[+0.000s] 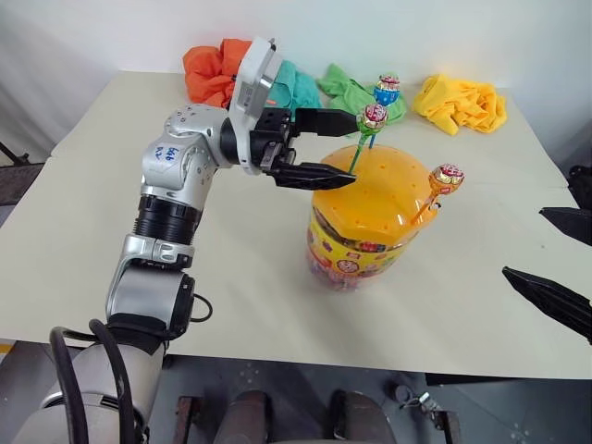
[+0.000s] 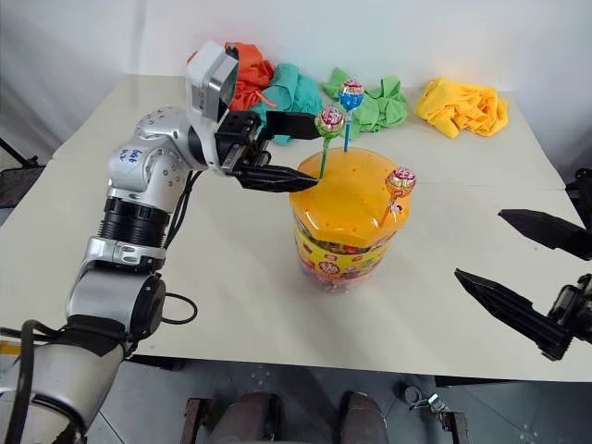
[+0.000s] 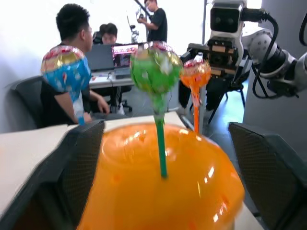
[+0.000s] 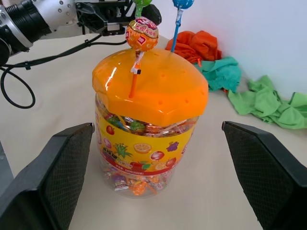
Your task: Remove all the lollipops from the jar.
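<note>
Three lollipops [image 1: 374, 117] upright in jar [image 1: 363, 222] lid — green between left end effector [image 1: 338, 148] fingers.

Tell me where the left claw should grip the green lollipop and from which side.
Grip the green lollipop on its thin stick, just below the wrapped head, coming level from the robot's left. The stick stands upright in the jar lid, and the open left claw already straddles it.

You see the jar [image 1: 363, 242] near the middle of the table [image 1: 102, 231]. Three lollipops [image 1: 374, 117] stand in its lid [image 1: 375, 194]: two toward 12 o'clock, one at 3 o'clock. The left gripper [image 1: 340, 149] is at 10 o'clock of the jar, the right gripper [image 2: 513, 268] at 4 o'clock. Cloths [image 1: 461, 102] lie along the far edge.
</note>
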